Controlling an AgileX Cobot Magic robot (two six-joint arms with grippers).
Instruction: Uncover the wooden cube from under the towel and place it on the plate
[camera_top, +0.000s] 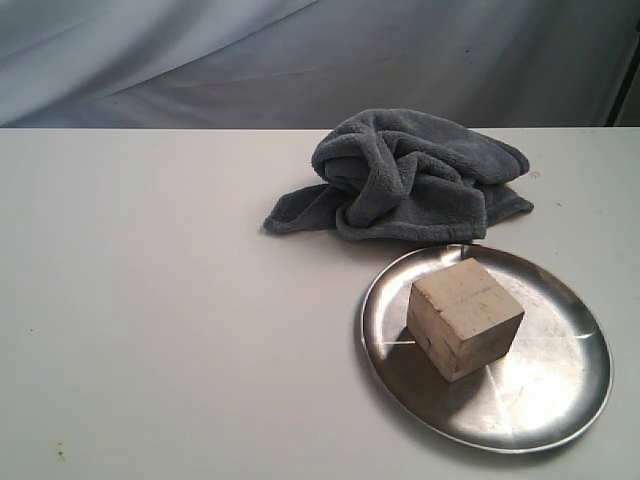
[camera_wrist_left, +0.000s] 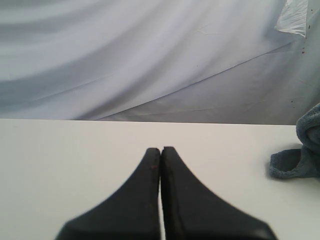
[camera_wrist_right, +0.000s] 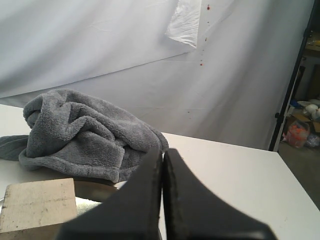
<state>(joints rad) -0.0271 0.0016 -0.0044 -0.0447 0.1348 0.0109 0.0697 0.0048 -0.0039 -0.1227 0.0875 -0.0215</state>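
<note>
The wooden cube (camera_top: 464, 317) stands on the silver plate (camera_top: 560, 385) at the front right, slightly left of the plate's centre. Just behind the plate lies the dark grey towel (camera_top: 415, 178), crumpled in a heap. Neither gripper shows in the exterior view. In the left wrist view my left gripper (camera_wrist_left: 160, 150) is shut with nothing in it, over bare table, with the towel's edge (camera_wrist_left: 300, 157) off to one side. The right wrist view has my right gripper (camera_wrist_right: 162, 151) shut and empty, with the cube (camera_wrist_right: 37, 204), plate rim (camera_wrist_right: 92, 190) and towel (camera_wrist_right: 85, 132) ahead of it.
The white table (camera_top: 160, 300) runs wide to the left of the plate and towel. A pale cloth backdrop (camera_top: 300, 50) hangs behind the far table edge. A black stand and clutter (camera_wrist_right: 300, 125) sit beyond the table's right end.
</note>
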